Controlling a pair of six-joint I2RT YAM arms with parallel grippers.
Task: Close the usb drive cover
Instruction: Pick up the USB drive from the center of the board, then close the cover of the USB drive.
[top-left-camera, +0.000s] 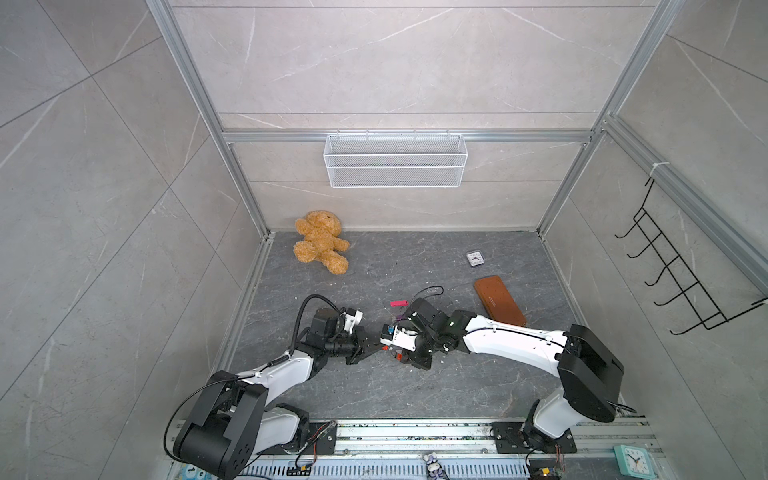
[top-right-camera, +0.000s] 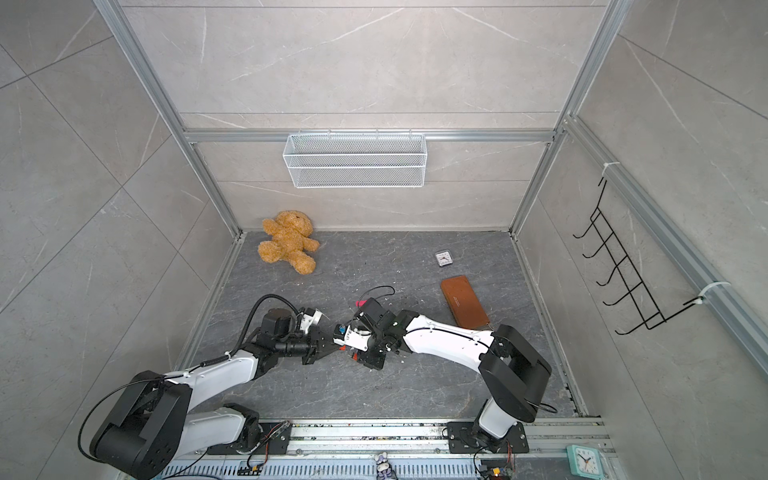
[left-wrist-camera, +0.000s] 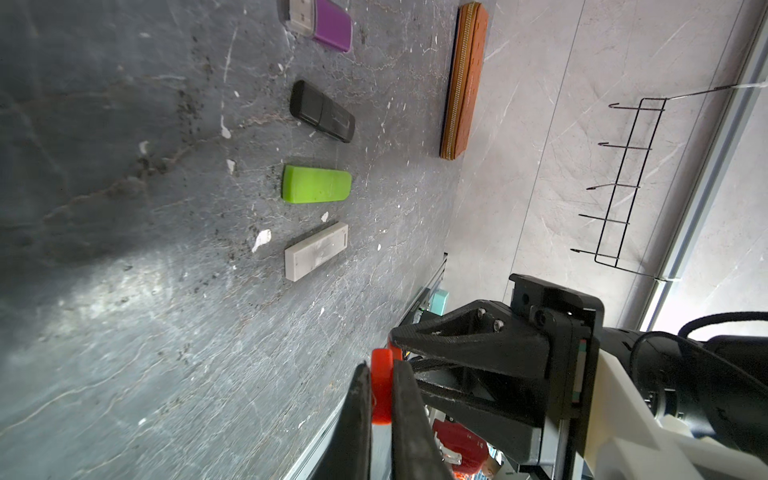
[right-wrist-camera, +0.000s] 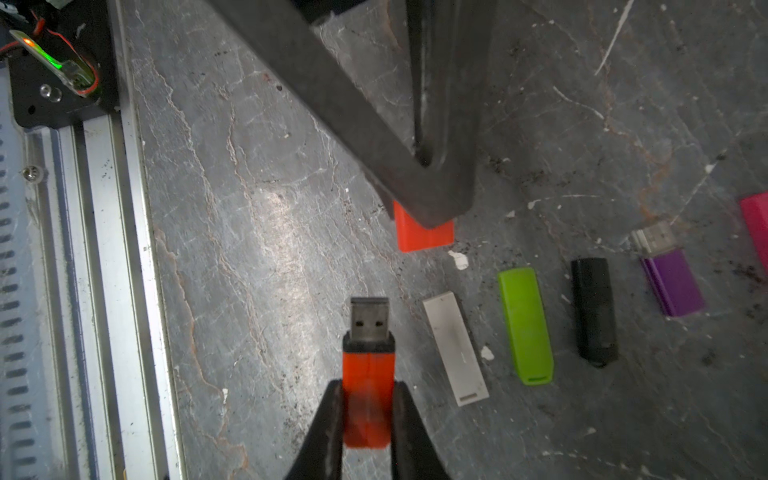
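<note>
An orange USB drive (right-wrist-camera: 368, 374) with its metal plug (right-wrist-camera: 370, 320) bare is pinched by its rear half in the narrow-set jaws of the right arm (top-left-camera: 511, 338). It is over the near middle of the dark stone worktop (right-wrist-camera: 249, 249). The plug points toward the matching orange cap (right-wrist-camera: 424, 237), which is gripped between the nearly closed jaws of the left arm (top-left-camera: 291, 368). Cap and plug are apart, and the cap sits off to one side of the plug's line, so they are not yet lined up. Just beside them on the worktop lies a row of other drives: white (right-wrist-camera: 455, 349), green (right-wrist-camera: 525, 326), black (right-wrist-camera: 594, 311), purple (right-wrist-camera: 671, 282) and the edge of a pink one (right-wrist-camera: 756, 224). Farther off are a brown zip case (top-left-camera: 500, 301) and a teddy bear (top-left-camera: 320, 243). The likely risk is pushing the two together while they are skewed. The plug would then catch the cap's rim, and one piece could twist or slip out of its grip. The cap looks more exposed, because only part of it sits inside the jaws. A dropped piece could land among the row of drives.
</note>
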